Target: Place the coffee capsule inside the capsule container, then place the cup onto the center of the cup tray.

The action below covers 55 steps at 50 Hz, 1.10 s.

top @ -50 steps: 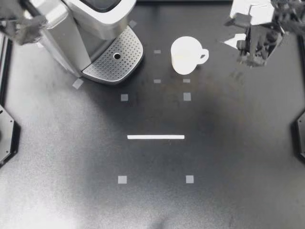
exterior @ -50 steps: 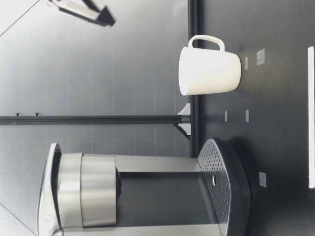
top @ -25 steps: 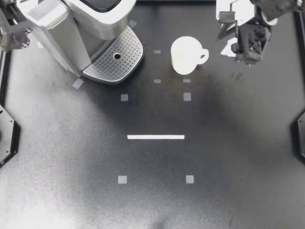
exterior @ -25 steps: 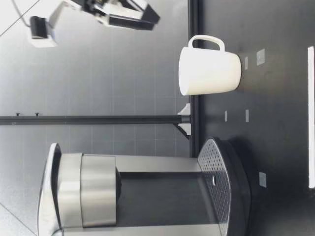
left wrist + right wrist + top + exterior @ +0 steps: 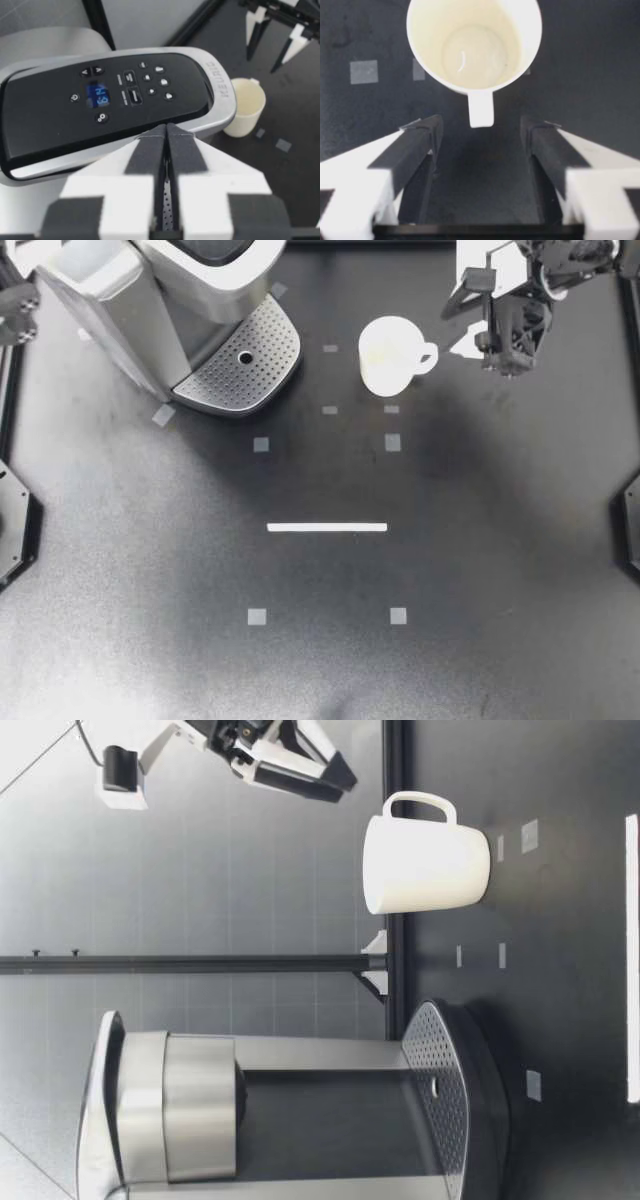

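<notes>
- The cup point(image 5: 390, 355) stands alone on the table point(image 5: 320, 660), with bare surface all round it.
- Its handle point(image 5: 428, 358) points toward my right gripper point(image 5: 503, 365), and an open gap lies between them.
- In the right wrist view my fingers point(image 5: 415, 145) stand wider apart than the handle point(image 5: 481, 107), with nothing between.
- In the low view my right gripper point(image 5: 340, 775) hangs above rim height, clear air beneath it.
- The coffee machine point(image 5: 190, 300) blocks my left side; its head overhangs the cup tray point(image 5: 245, 365), which is open toward the cup.
- Between cup and tray lies only flat table.
- My left gripper point(image 5: 166, 131), fingers pressed together, hangs beside the machine.
</notes>
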### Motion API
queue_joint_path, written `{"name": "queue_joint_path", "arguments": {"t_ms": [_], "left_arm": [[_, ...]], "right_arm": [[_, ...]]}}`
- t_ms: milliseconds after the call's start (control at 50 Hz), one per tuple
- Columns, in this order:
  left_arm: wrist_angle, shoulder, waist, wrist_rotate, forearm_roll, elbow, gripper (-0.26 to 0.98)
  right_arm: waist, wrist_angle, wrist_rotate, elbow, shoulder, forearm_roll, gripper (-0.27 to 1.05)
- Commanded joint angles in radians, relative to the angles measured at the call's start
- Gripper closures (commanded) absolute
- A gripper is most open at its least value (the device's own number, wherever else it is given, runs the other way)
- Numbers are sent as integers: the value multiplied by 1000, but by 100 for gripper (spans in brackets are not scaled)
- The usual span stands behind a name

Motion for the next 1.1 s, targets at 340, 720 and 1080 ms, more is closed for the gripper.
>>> {"name": "queue_joint_path", "arguments": {"t_ms": [340, 720, 1080], "left_arm": [[-20, -3, 0, -2, 9, -2, 67], [-31, -5, 0, -2, 12, 8, 67], [-31, -5, 0, -2, 12, 18, 67]], "right_arm": [[-5, -12, -2, -21, 49, 5, 17], [15, -28, 0, -43, 100, 5, 17], [32, -44, 0, -46, 130, 3, 18]]}}
